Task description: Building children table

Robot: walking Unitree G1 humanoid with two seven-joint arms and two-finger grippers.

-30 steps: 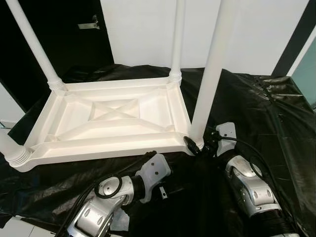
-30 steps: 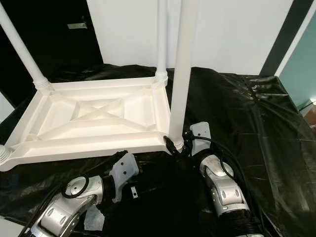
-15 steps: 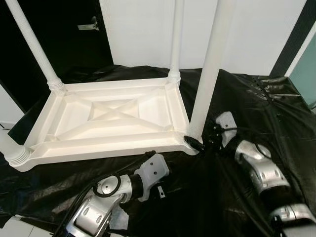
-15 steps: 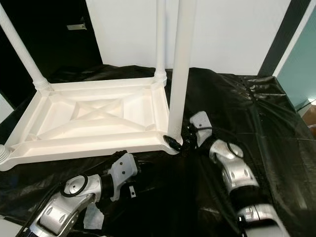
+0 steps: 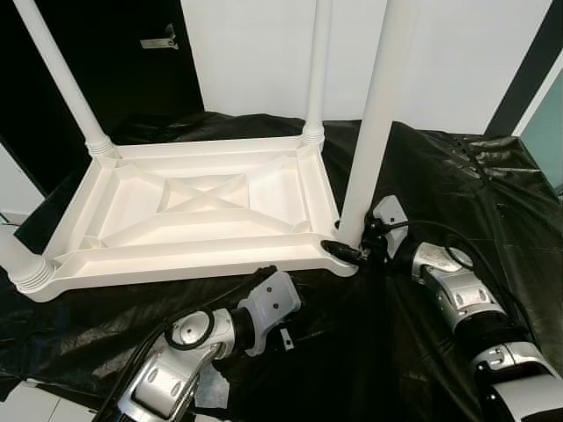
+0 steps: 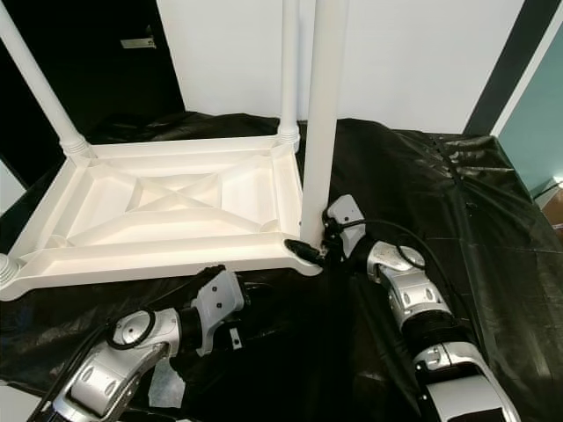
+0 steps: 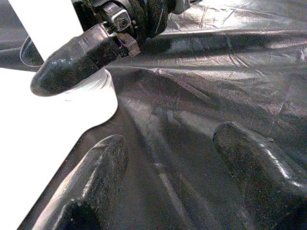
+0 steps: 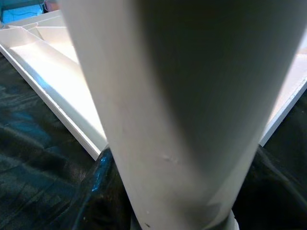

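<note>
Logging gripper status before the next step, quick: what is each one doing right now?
Left gripper: open, empty, over the black sheet.
Right gripper: closed around the base of the near table leg.

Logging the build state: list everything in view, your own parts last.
Tabletop: 1, white, upside down on the sheet.
Legs: 4, white, standing up from the tabletop's corners.
Sheet: 1, black, crinkled, under the tabletop.
Wall: 1, white, behind.
Right hand: 1, black fingers, at the base of the near right leg.
Left hand: 1, black fingers, open, low over the sheet near that corner.
</note>
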